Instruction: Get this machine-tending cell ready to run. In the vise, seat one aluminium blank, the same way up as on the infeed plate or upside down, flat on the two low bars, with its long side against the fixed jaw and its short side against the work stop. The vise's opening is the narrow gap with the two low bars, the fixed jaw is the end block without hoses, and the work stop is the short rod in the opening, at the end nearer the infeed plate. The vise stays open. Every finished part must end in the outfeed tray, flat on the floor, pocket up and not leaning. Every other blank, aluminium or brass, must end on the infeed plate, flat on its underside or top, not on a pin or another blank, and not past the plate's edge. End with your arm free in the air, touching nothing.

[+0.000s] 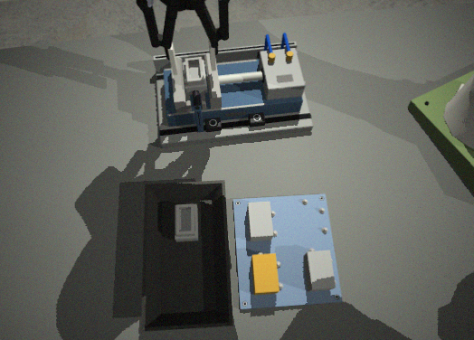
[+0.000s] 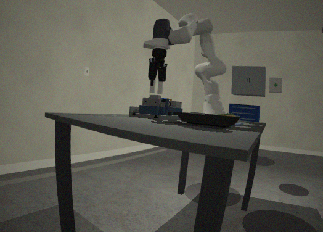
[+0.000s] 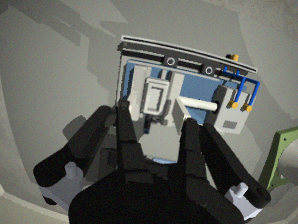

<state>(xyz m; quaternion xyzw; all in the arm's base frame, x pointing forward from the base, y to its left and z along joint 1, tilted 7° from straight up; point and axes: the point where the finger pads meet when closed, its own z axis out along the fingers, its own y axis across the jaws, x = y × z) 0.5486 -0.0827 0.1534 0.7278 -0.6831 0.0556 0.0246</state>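
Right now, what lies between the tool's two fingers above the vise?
In the top view, the pocketed finished part sitting in the vise shows between the fingers of the tool; they hold nothing.

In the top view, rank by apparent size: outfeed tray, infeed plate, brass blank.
1. Outfeed tray, largest.
2. Infeed plate, somewhat smaller.
3. Brass blank, far smallest.

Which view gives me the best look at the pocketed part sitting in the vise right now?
The wrist view: the finished part shows pocket up in the vise, with the gripper fingers on either side. The top view shows the part smaller and from higher up, between the fingers. The exterior view shows only a pale sliver under the fingertips.
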